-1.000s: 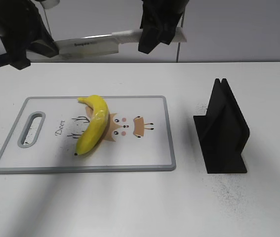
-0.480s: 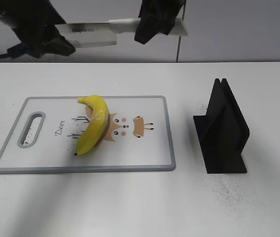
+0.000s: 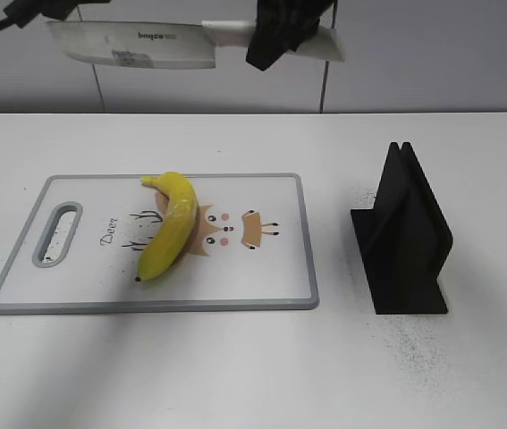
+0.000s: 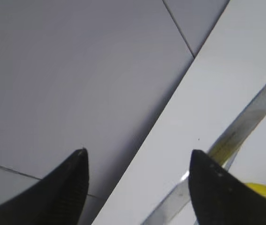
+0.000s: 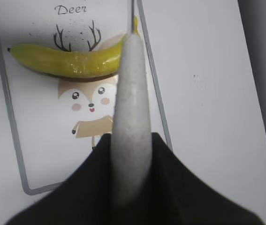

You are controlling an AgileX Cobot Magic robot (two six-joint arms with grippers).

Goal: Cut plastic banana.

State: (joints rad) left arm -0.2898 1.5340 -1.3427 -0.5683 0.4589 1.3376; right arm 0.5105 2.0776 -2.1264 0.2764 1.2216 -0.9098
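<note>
While the right gripper [image 3: 282, 36] clenches the knife [image 3: 137, 45] handle at top center — blade level, presumably for chopping — the plastic banana [image 3: 170, 225] lies on the cutting board [image 3: 262, 277], center-left. Left gripper [image 4: 137, 157] hangs released, holding nothing.

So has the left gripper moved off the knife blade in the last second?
Yes. The left gripper has risen up and away from the knife, measured against the wall seam.
</note>
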